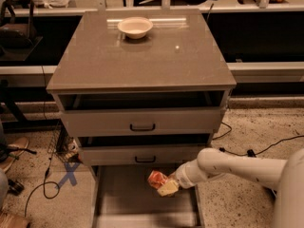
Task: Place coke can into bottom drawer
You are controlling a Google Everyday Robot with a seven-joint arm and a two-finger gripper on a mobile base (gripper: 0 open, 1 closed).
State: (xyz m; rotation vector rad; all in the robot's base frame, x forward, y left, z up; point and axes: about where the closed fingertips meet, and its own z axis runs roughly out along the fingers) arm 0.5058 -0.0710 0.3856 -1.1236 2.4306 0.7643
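The arm (237, 167) stretches low beneath the table's (142, 61) front edge. Its gripper (166, 188) clamps the coke can (155, 178) over the bottom drawer (123, 198).

I can read no lettering, not even on the can (156, 178) held in my gripper (166, 188), lower centre. Only sign: a blue X (69, 174) on the floor (42, 209), lower left.

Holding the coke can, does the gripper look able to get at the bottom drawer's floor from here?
Probably yes. The gripper, shut on the coke can, hangs over the pulled-out bottom drawer; nothing lies between it and the drawer floor below.
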